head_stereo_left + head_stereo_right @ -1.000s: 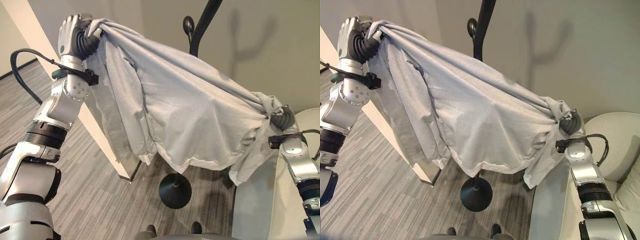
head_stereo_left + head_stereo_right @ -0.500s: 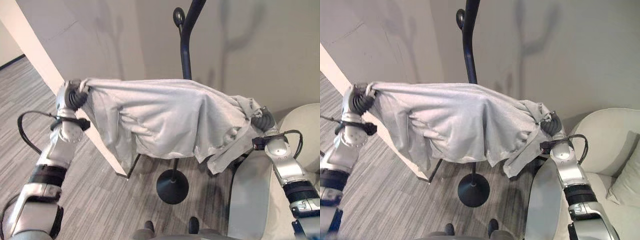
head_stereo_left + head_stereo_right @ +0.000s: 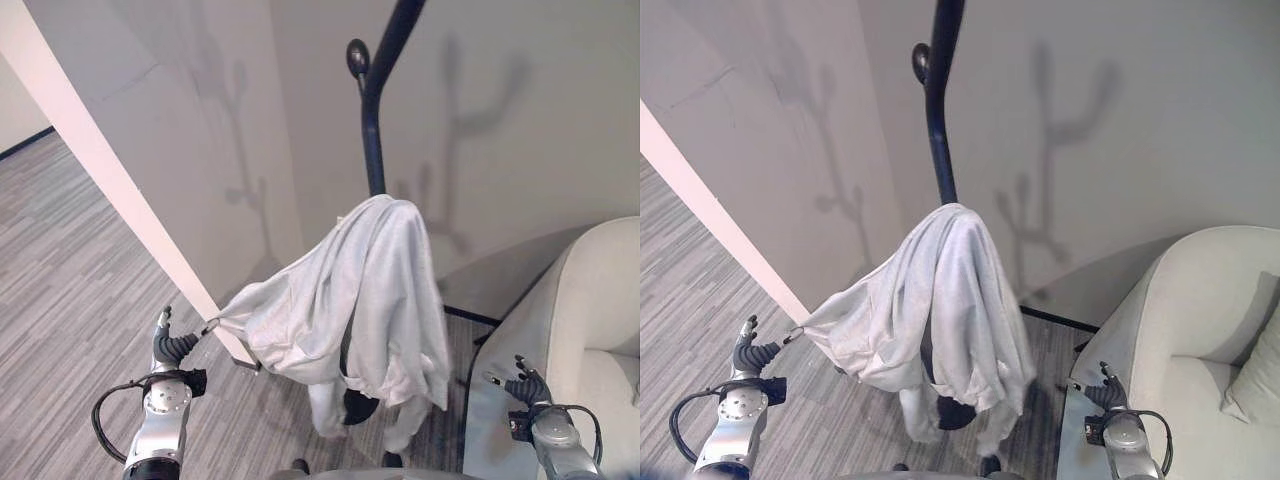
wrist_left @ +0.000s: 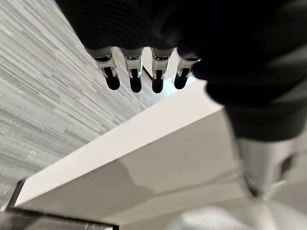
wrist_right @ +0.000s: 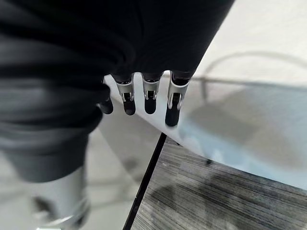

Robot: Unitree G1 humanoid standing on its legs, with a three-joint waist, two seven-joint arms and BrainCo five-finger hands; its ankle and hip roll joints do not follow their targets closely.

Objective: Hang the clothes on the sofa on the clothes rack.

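I count one garment, one rack, one sofa and two hands.

1. Left hand (image 3: 172, 345): low at the near left, above the grey plank floor (image 3: 70, 250). Its fingers (image 4: 133, 73) are straight and spread in the wrist view, with nothing between them. A corner of the shirt reaches toward this hand; I cannot tell whether it touches a fingertip.

2. White wall edge (image 3: 110, 185): one slanted pale strip running from the far left down to the floor, just right of the left hand.

3. Grey shirt (image 3: 370, 290): one piece, draped over a part of the clothes rack and hanging down on both sides of the pole. One end spreads out to the left; two ends dangle close to the floor.

4. Clothes rack (image 3: 375, 130): one dark pole with a rounded knob on a short branch, standing in front of the beige wall (image 3: 520, 120). The shirt covers its lower half.

5. Sofa (image 3: 600, 300): one cream seat at the right edge, with one cushion (image 3: 1255, 375) on it.

6. Right hand (image 3: 522, 385): low at the near right, beside the sofa arm. Its fingers (image 5: 148, 96) are extended and apart, holding nothing.
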